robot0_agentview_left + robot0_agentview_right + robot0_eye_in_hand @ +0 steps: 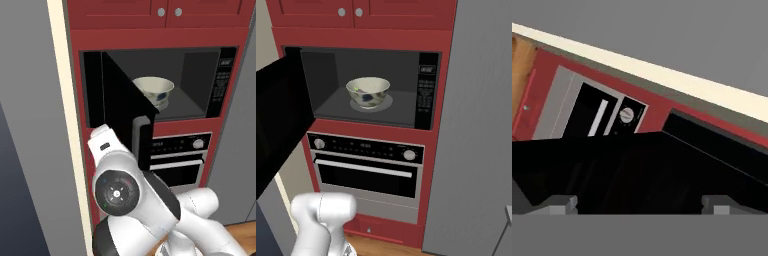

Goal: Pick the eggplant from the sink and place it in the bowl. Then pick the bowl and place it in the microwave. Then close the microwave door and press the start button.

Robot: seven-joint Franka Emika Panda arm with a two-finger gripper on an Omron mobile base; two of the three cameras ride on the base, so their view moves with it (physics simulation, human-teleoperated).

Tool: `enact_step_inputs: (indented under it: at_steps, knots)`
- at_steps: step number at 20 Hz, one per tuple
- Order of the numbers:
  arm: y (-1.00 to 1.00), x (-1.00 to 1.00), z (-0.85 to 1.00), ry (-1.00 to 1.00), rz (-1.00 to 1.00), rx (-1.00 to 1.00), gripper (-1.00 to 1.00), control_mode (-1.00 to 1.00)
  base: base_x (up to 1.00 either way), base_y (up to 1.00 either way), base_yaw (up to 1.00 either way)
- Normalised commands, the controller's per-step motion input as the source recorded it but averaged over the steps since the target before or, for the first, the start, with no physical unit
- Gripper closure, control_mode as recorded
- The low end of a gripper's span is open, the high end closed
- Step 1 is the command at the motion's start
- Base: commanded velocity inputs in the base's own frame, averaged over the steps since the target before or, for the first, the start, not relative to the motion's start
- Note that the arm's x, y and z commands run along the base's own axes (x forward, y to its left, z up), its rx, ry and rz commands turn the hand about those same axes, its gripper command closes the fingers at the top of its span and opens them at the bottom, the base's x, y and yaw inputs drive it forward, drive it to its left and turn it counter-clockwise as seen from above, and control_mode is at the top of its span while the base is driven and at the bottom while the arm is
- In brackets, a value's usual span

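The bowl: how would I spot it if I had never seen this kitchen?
Find the tall red cabinet column, then the wide black microwave built into it above the silver-fronted oven. The bowl sits in the middle of its open cavity: round, cream-white with blue markings, the one pale thing against the dark interior.

The bowl [368,91] looked like glazed ceramic, cream and smooth with a soft sheen. The microwave door [124,107] was black glass, flat and pretty dull in this light, with a grey bar handle [141,142] that read as brushed metal or plastic, hard to say which. The microwave [363,87] cavity was matt dark grey inside. Red cabinet surround [363,37] looked painted and satin-smooth. The oven [367,167] below had a silvery metallic front. The floor [242,232] looked like wood.
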Motion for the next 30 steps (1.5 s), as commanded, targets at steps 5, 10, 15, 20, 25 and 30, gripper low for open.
enact_step_inputs:
  at_steps: [5, 10, 15, 20, 25, 30]
  knots:
    - [-1.00, 0.25, 0.00, 0.09, -0.13, 0.16, -1.00, -1.00, 0.00, 0.00, 0.00]
    - [-1.00, 0.45, 0.00, 0.07, -0.14, 0.14, -1.00, -1.00, 0.00, 0.00, 0.00]
    - [-0.96, 0.66, 0.00, 0.05, -0.11, 0.13, -1.00, -1.00, 0.00, 0.00, 0.00]
    - [-0.81, 0.91, 0.00, 0.00, -0.06, 0.06, -1.00, -1.00, 0.00, 0.00, 0.00]
    - [-0.58, 1.00, 0.00, 0.00, -0.02, 0.01, -1.00, -1.00, 0.00, 0.00, 0.00]
    - [-0.23, 1.00, 0.00, 0.00, 0.00, 0.00, -1.00, -1.00, 0.00, 0.00, 0.00]
